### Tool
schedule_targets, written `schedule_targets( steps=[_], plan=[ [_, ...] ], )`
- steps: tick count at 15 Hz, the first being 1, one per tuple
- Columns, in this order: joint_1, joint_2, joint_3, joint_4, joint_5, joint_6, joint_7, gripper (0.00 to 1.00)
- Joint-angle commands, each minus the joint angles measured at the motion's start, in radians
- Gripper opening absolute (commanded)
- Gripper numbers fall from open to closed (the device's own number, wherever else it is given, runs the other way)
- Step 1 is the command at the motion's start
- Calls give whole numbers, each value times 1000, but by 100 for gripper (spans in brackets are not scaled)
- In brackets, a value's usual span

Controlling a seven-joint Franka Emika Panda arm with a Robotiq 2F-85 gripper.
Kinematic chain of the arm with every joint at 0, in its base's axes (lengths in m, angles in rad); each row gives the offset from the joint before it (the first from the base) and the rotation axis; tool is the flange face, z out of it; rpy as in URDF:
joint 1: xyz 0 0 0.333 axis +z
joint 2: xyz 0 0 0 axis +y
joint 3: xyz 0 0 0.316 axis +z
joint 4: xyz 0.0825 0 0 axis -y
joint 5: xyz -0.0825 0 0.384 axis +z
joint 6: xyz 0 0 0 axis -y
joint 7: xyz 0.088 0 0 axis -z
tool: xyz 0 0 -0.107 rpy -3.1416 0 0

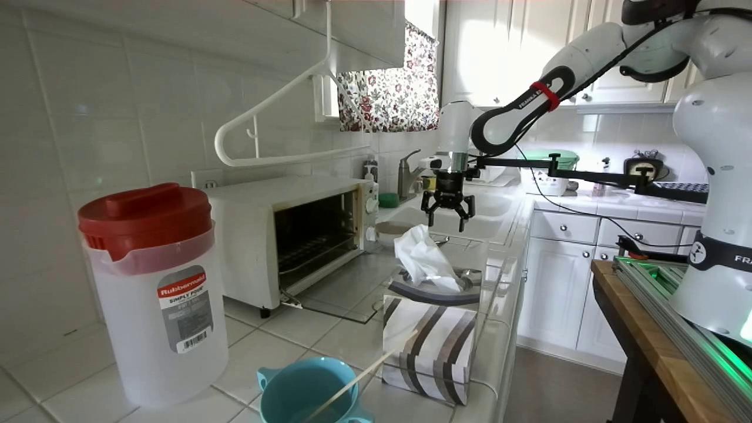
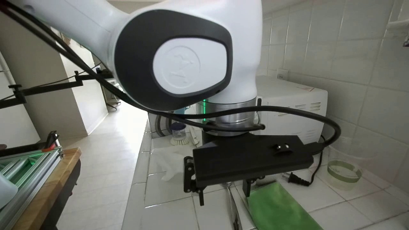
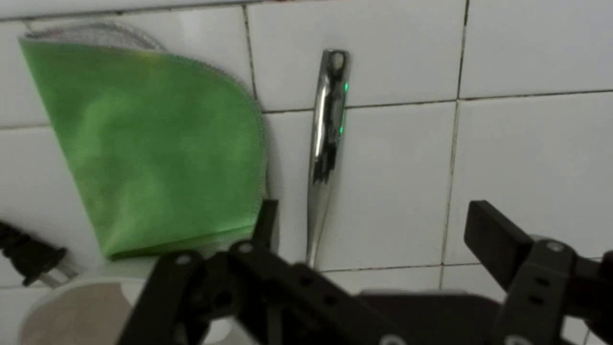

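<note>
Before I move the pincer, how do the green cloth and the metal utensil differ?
Colour: the cloth is green, the utensil silvery. Finish: the cloth looks matt, the utensil shiny. Shape: the cloth is broad, while what shows of the utensil is long and narrow. Shared: both lie on the white tiles, and the pincer holds neither.

In an exterior view, toward eight o'clock, the label (image 1: 185,309) on a pitcher (image 1: 138,305) reads "Rubbermaid", then "SIMPLY POUR"; print above the barcode (image 1: 195,341) is too small. Toward two o'clock, the arm (image 1: 593,56) has "FRANKA" on its dark trim (image 1: 526,103), further letters unclear. At three o'clock, the base band (image 1: 721,254) bears a round emblem (image 1: 697,252) and a cut-off "FRA". In an exterior view, near eleven o'clock, a raised emblem (image 2: 183,68) marks a joint cover (image 2: 209,64).
</note>
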Motion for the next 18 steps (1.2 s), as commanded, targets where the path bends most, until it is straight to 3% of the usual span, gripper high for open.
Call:
schedule_targets(
  steps=[1,10,12,18],
  plan=[
    [-8,-61,23,19,-59,-27,31,100],
    [-8,-96,27,25,-104,-80,89,100],
    [-37,-106,57,14,-87,-85,43,100],
    [-36,-78,47,15,-131,-120,115,100]
  ],
)
